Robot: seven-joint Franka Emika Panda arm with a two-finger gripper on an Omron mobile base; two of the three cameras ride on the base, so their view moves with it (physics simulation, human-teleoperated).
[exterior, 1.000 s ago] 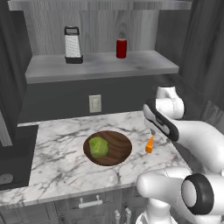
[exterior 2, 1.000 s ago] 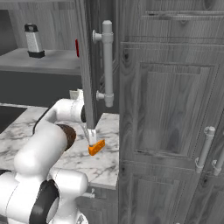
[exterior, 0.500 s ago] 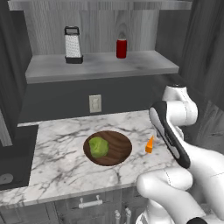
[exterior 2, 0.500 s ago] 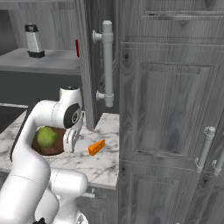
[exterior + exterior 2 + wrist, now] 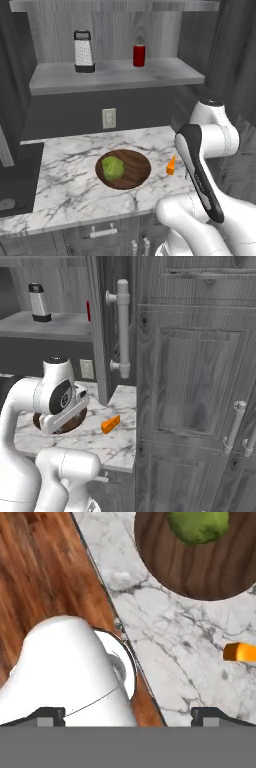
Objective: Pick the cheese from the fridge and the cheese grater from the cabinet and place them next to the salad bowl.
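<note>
From the left base camera, a white marble surface point(image 5: 75, 190) sits below a grey wood-grain cabinet point(image 5: 125, 25) with a thick pale shelf. On that shelf the silver cheese grater point(image 5: 83, 51) stands upright at the left, and a red bottle point(image 5: 139, 55) stands well apart to its right. On the surface a dark brown wooden bowl point(image 5: 135, 172) holds a green lump of lettuce point(image 5: 113, 167). The small orange cheese point(image 5: 171, 165) rests on the surface just beside the bowl, on its right, not touching it. The white arm point(image 5: 210, 145) rises at the lower right, folded back on itself. A pale wall socket point(image 5: 108, 118) is set in the dark wall behind the surface.

From the right base camera, the grater point(image 5: 39, 302) stands on the shelf at the upper left. The cheese point(image 5: 110, 424) lies on the marble near the surface's right edge, beside a tall grey panelled door point(image 5: 200, 386) with a pale bar handle point(image 5: 123, 326). The arm point(image 5: 55, 398) hides most of the bowl point(image 5: 75, 421).

From the hand camera, looking down, the bowl point(image 5: 170, 567) and lettuce point(image 5: 199, 524) sit at the top, and the cheese point(image 5: 241, 652) is at the right edge on the marble. A wooden floor point(image 5: 40, 572) shows to the left. The two dark fingertips point(image 5: 214, 714) of the jaws point(image 5: 129, 716) stand far apart at the bottom corners, fully open and holding nothing.
</note>
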